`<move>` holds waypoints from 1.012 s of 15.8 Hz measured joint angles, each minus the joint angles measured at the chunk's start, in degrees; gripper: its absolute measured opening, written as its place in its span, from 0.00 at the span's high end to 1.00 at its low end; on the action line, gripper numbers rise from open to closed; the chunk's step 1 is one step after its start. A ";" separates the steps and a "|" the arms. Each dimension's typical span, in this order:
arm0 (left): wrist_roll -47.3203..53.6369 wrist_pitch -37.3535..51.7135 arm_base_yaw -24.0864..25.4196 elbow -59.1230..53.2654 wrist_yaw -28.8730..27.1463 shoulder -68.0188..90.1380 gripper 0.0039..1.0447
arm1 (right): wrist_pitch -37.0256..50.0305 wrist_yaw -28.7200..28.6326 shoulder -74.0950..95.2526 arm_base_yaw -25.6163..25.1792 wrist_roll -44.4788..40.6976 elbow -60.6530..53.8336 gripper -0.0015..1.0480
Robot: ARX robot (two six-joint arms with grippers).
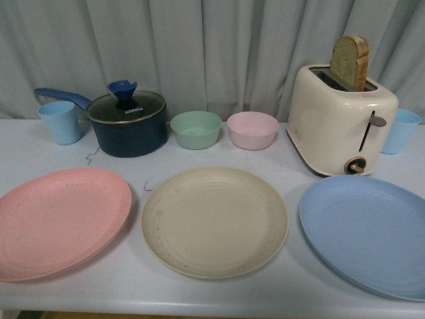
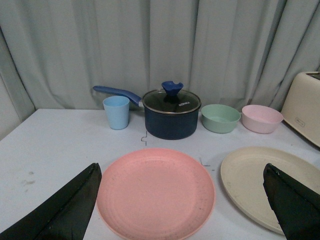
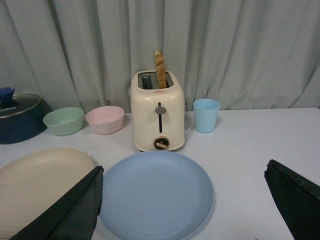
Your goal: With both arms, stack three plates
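Three plates lie side by side along the table's front: pink plate (image 1: pixel 56 219) on the left, cream-beige plate (image 1: pixel 214 219) in the middle, light blue plate (image 1: pixel 368 232) on the right. None overlap. No arm shows in the front view. My left gripper (image 2: pixel 182 200) is open and empty, hovering above the pink plate (image 2: pixel 156 192), with the cream plate (image 2: pixel 260 180) beside it. My right gripper (image 3: pixel 185 202) is open and empty above the blue plate (image 3: pixel 155 195); the cream plate's edge (image 3: pixel 40 185) shows beside it.
Behind the plates stand a blue cup (image 1: pixel 60 121), a dark blue lidded pot (image 1: pixel 127 119) with a long handle, a mint bowl (image 1: pixel 196 129), a pink bowl (image 1: pixel 252 129), a cream toaster (image 1: pixel 342 123) holding bread, and another blue cup (image 1: pixel 402 131). A grey curtain hangs behind.
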 joint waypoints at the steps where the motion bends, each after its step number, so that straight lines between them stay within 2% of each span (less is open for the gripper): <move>1: 0.00 0.00 0.00 0.00 0.00 0.00 0.06 | 0.00 0.00 0.00 0.00 0.00 0.00 0.06; 13: 0.00 -0.09 0.00 0.00 -0.02 0.00 0.06 | 0.00 0.02 0.00 0.00 0.00 0.00 0.06; 14: -0.94 -11.98 -1.51 4.52 -6.99 6.16 0.06 | -0.04 0.07 0.00 0.00 -0.07 0.00 0.06; 15: -0.52 -15.80 2.62 9.51 -9.07 18.45 0.06 | 0.09 -0.15 0.02 0.00 -0.11 0.00 0.06; 16: 0.57 -11.19 7.63 11.02 -6.69 27.23 0.06 | -0.04 0.00 0.00 -0.02 -0.09 0.00 0.06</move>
